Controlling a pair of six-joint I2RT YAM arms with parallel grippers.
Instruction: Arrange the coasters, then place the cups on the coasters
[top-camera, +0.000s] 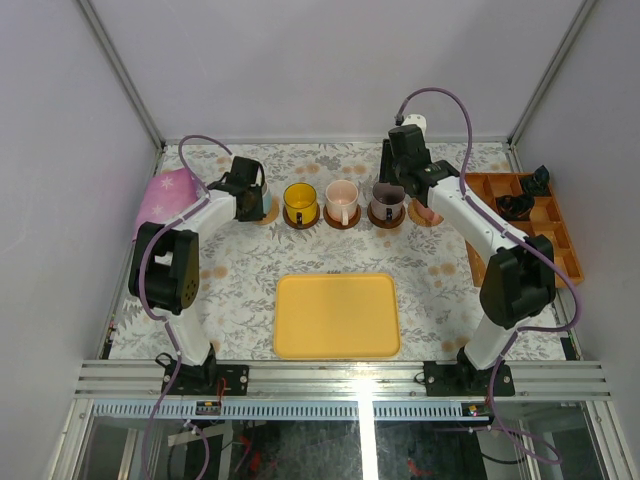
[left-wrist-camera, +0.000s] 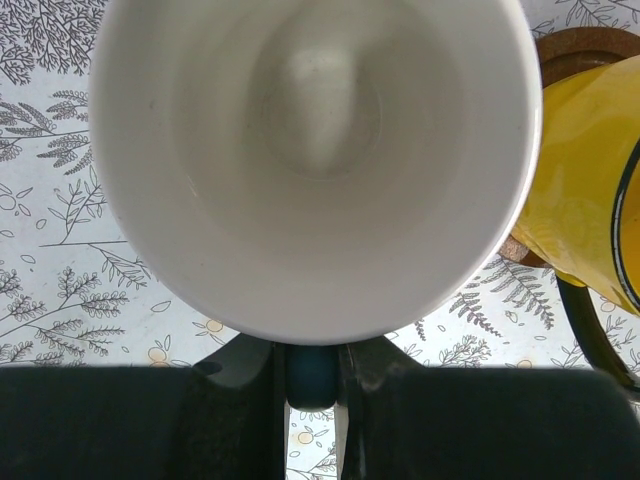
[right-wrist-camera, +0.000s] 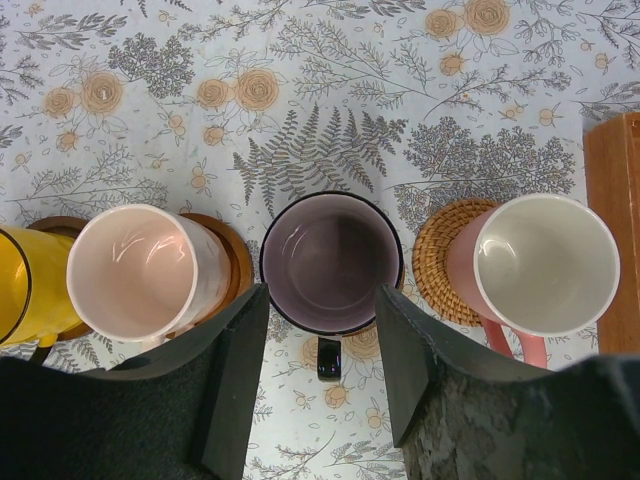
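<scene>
Five cups in one row in the overhead view, 9 to 3: white cup (top-camera: 258, 198), amber cup (top-camera: 299, 203), pale pink cup (top-camera: 342, 200), purple cup (top-camera: 386, 206), salmon cup (top-camera: 427, 214). My right arm half hides the salmon one. Tan coaster (top-camera: 267, 214) peeks out at the white cup's 5 o'clock; can't tell if the cup is seated on it. Flat yellow tray (top-camera: 337, 316) with rounded corners lies at 6 of the row on the floral tablecloth (top-camera: 240, 270). Orange compartment box (top-camera: 560, 240) at 3.

Left wrist view: my left gripper (left-wrist-camera: 312, 400) is clenched on the white cup's blue handle (left-wrist-camera: 311, 372), fingers (left-wrist-camera: 225, 420) tight either side. The glossy white cup fills the frame. Glazed amber cup at 3, on a dark brown wooden coaster (left-wrist-camera: 585, 45).

Right wrist view: my right gripper (right-wrist-camera: 320, 330) is released, fingers (right-wrist-camera: 230, 390) half open, gripping nothing. The purple cup sits between them, dark-rimmed, its handle (right-wrist-camera: 328, 358) at 6 in the gap, untouched. Pale pink cup at 9 on a smooth dark brown coaster (right-wrist-camera: 232, 255). Salmon cup at 3, off-white inside, handle at 6, on a woven tan coaster (right-wrist-camera: 438, 262).
</scene>
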